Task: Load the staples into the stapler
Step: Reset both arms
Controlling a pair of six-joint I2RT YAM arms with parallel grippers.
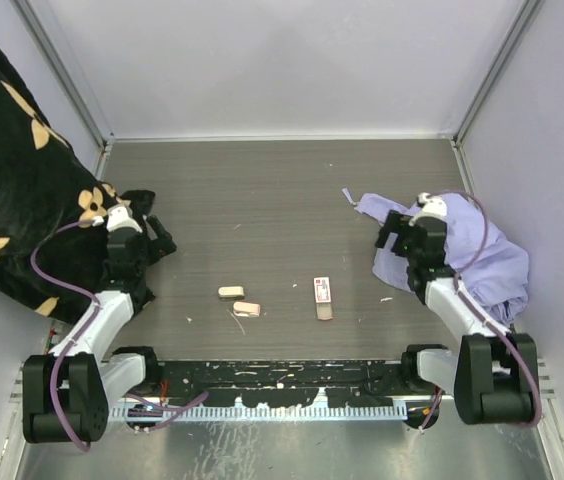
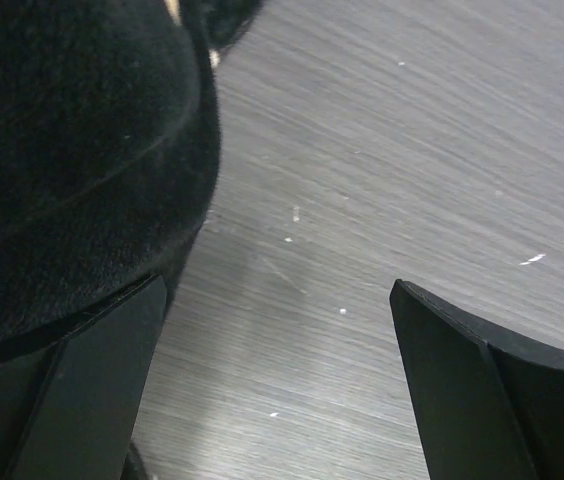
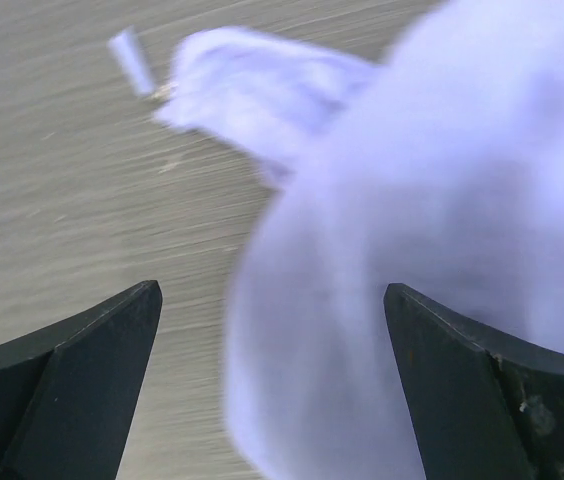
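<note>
The staples box (image 1: 322, 291), tiny, red-and-white with a tan tray end, lies on the grey table near the front centre. No stapler shows in either wrist view. My left gripper (image 1: 162, 241) is open and empty at the table's left, beside a black cloth (image 1: 12, 170); in the left wrist view (image 2: 277, 285) its jaws stand wide over bare table, the cloth (image 2: 72, 150) at the left finger. My right gripper (image 1: 392, 233) is open at the left edge of a lavender cloth (image 1: 482, 255); in the right wrist view (image 3: 272, 287) the blurred cloth (image 3: 412, 250) lies between its fingers, not gripped.
Two small beige staplers (image 1: 230, 292) (image 1: 247, 308) lie left of the staples box. A small lavender scrap (image 1: 346, 195) lies beyond the cloth's far corner. Grey walls enclose the table on three sides. A black rail (image 1: 282, 376) runs along the front edge.
</note>
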